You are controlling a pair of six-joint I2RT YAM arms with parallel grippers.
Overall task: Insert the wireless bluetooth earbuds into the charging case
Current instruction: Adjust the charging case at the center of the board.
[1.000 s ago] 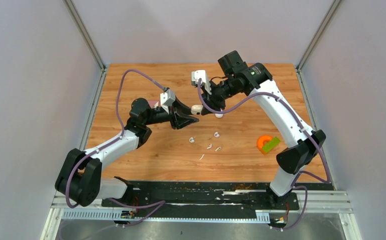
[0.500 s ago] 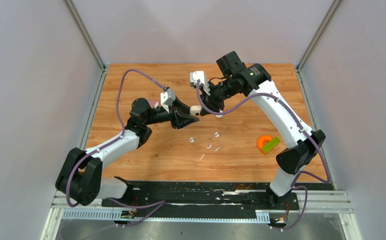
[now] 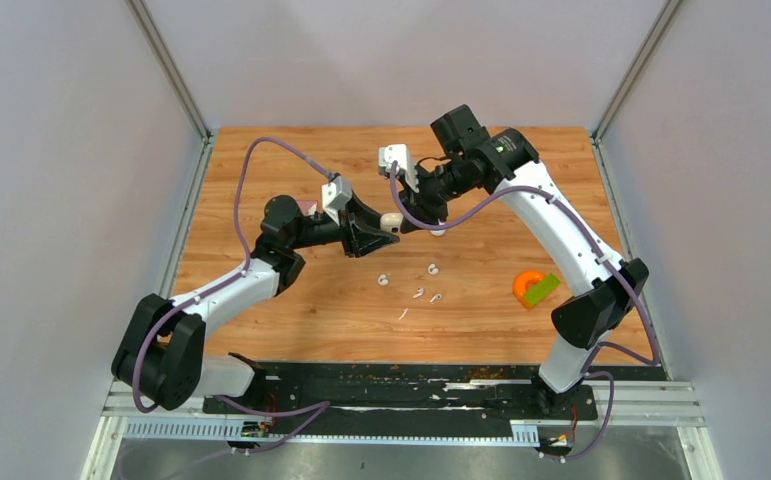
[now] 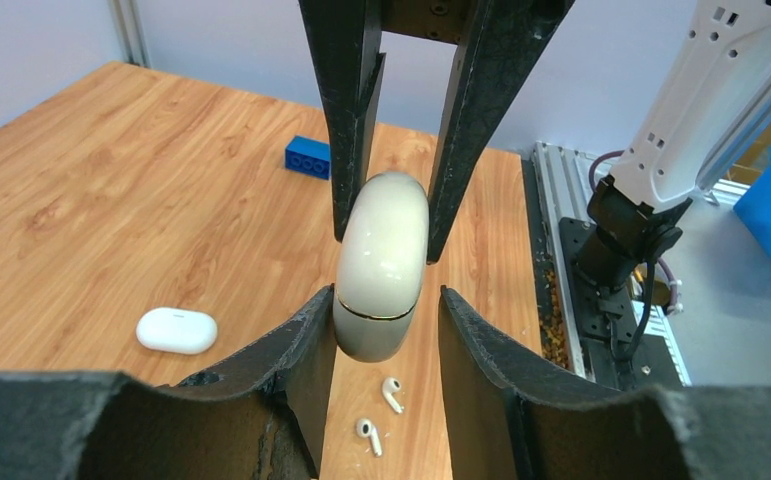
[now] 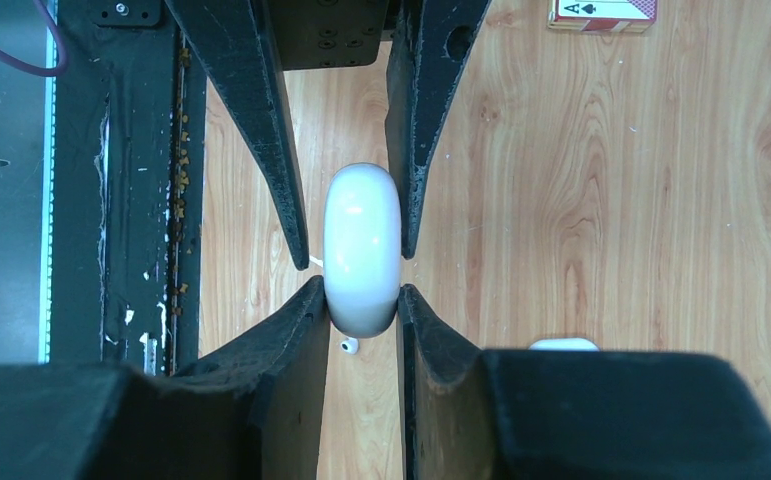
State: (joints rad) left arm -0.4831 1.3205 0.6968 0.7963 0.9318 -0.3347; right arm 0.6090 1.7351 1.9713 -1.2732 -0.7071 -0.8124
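**Bench inventory, largest first**

1. Wooden worktop [image 3: 261,300]: carries all the loose items.
2. Left gripper [image 4: 382,300]: open around one end of the charging case, on the short section past the seam.
3. Right gripper [image 5: 361,290]: clamped on the opposite end.
4. Charging case [image 4: 381,250]: glossy white, lid shut, held in the air between both grippers above mid-worktop. Over the last second the pair has barely moved. Both grippers are unchanged and the seam is still closed. Judgement: the case is not yet open, so nothing can go in.
5. Second white case [image 4: 176,330]: lies closed on the worktop, past the held case toward the far edge.
6. Orange-and-green object [image 3: 534,287]: near the right edge.
7. Earbuds [image 3: 433,269]: four, loose at mid-worktop toward the near edge, unmoved and none in a case.
8. White sliver [image 3: 403,314]: just nearward of the earbuds.
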